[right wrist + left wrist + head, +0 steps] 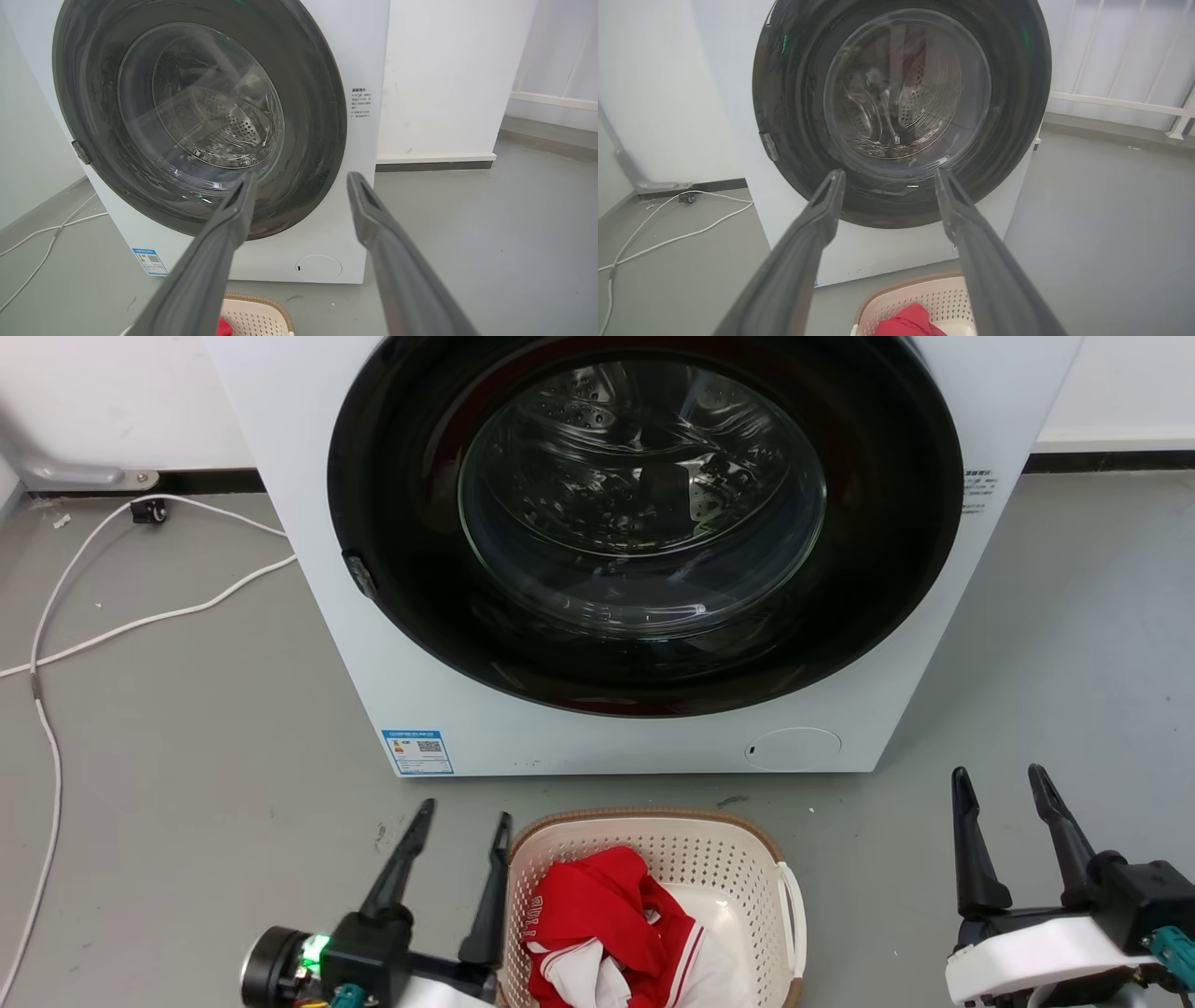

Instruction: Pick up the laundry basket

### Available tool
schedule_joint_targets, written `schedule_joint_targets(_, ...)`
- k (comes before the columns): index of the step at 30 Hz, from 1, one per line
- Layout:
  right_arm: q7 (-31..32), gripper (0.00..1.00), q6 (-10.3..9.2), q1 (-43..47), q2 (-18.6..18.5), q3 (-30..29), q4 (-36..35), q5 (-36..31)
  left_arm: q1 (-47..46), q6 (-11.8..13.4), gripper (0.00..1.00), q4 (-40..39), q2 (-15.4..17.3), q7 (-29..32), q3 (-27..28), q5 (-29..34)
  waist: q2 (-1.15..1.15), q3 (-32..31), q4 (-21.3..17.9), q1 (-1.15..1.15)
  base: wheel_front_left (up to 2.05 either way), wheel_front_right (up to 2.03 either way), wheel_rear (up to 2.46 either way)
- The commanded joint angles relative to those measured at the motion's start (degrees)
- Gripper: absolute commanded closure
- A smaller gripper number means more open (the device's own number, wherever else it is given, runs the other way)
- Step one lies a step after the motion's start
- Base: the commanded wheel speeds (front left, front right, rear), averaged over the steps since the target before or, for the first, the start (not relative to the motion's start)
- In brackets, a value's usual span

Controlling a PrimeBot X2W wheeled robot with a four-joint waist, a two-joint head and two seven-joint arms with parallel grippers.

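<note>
Basket (pixel 653 835) sits ungrasped on the floor (pixel 187 756); left pincer (pixel 466 810) and right pincer (pixel 999 772) gape empty. Next: lower to its handles (pixel 795 905).

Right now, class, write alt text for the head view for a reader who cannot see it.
A cream laundry basket holding red and white clothing sits on the floor before a white front-loading washing machine. The open left gripper is by the basket's left rim; the open right gripper stands apart on the right.
</note>
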Motion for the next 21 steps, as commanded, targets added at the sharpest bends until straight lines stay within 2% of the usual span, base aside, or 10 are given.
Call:
schedule_joint_targets(1, -0.33, 0.00, -0.02, 0.01, 0.00, 0.13, 0.05, -1.38, -0.10, 0.06, 0.00, -0.27, -0.11, -0.58, -0.42, 1.36, 0.00, 0.02, 0.00, 0.00, 0.00, 0.00, 0.00)
schedule_joint_targets(9, -1.00, 0.00, -0.02, -0.36, 0.01, 0.34, 0.14, -3.13, 0.34, 0.26, 0.00, -0.59, -0.88, -0.93, 0.45, 2.35, 0.00, 0.04, 0.03, 0.00, 0.00, 0.00, 0.00)
schedule_joint_targets(15, -1.18, 0.00, -0.02, -0.23, 0.01, 0.36, 0.96, -1.51, 0.99, -1.41, 0.00, 1.28, -1.33, -0.88, 1.86, -2.04, 0.00, -0.20, 0.08, 0.00, 0.00, 0.00, 0.00)
schedule_joint_targets(21, -1.14, 0.00, -0.02, -0.10, 0.01, 0.38, 1.64, -0.70, 0.65, -2.27, 0.00, 2.35, -1.46, -0.88, 2.15, -2.51, 0.00, -0.31, 0.05, 0.00, 0.00, 0.00, 0.00)
